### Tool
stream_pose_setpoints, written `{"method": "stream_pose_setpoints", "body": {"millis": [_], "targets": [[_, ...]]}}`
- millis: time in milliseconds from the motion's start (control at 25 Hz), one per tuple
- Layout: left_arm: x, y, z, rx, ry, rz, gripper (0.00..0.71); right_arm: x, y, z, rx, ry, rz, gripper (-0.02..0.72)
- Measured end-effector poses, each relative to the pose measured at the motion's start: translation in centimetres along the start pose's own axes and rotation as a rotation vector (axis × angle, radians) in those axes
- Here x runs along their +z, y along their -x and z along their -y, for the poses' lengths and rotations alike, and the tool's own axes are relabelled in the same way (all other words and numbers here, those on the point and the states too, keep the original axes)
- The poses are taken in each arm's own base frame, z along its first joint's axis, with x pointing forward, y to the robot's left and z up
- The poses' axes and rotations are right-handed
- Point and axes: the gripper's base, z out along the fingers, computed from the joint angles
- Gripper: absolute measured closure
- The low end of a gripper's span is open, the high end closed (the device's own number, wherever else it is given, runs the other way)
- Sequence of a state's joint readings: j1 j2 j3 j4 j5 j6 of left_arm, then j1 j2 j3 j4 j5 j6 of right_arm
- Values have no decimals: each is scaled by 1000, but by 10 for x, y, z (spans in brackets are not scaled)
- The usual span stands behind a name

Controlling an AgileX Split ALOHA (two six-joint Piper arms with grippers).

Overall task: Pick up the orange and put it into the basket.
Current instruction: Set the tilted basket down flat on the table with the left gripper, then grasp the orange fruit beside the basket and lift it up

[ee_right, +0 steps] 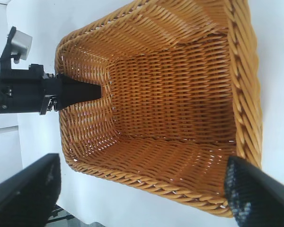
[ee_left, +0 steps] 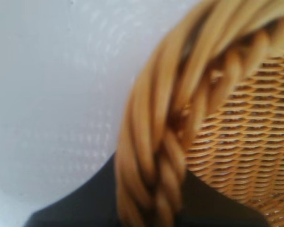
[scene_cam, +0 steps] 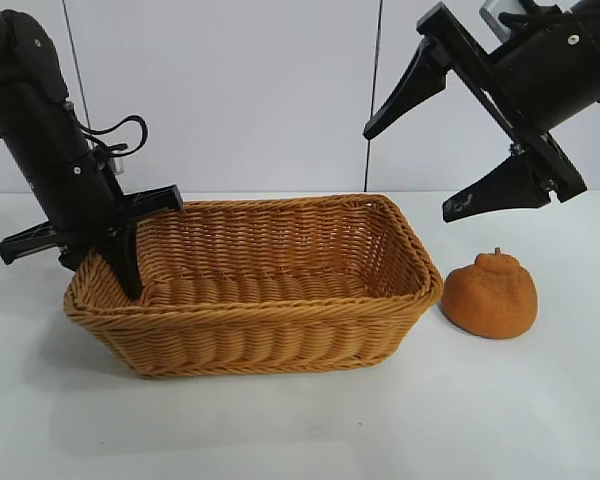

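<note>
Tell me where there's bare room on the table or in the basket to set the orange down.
The basket floor is bare except its left end, where the left gripper straddles the rim. The table in front of the basket is bare too. It is tighter where the orange sits beside the basket's right end, under the open right gripper.

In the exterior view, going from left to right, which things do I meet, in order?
Left hand at the basket's left rim → basket → orange. The right hand hangs open above, over the basket's right end and the orange, so I leave it out of the order.
</note>
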State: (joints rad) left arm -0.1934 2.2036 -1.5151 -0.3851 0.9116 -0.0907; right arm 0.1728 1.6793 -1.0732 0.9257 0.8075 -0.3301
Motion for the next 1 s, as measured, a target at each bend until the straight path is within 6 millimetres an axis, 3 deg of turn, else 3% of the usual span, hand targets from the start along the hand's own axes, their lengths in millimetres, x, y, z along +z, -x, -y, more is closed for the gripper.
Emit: {"method": "stream_pose_setpoints", "body": {"millis": [80,240,320,440,720,840,1000], "targets": [[0,0,0,-2,-4,-4,561,0,0,0,0,0,0,63],[-1,-2,2,-11,-18,-29,252,0,0,0,0,0,0,63],[-6,-2,5,-5,-21,-36,149,0,0,0,0,0,0,63],[-25,-1,12,14,-35,-19,102,0,0,0,0,0,0,63],[-95,1,24,146,38,101,86,0,0,0,0,0,0,63],[-110,6,15,150,78,121,86,0,0,0,-1,-1,0,63],[-119,11,-13,123,158,109,86,0,0,1,-10,-10,-3,63]]}}
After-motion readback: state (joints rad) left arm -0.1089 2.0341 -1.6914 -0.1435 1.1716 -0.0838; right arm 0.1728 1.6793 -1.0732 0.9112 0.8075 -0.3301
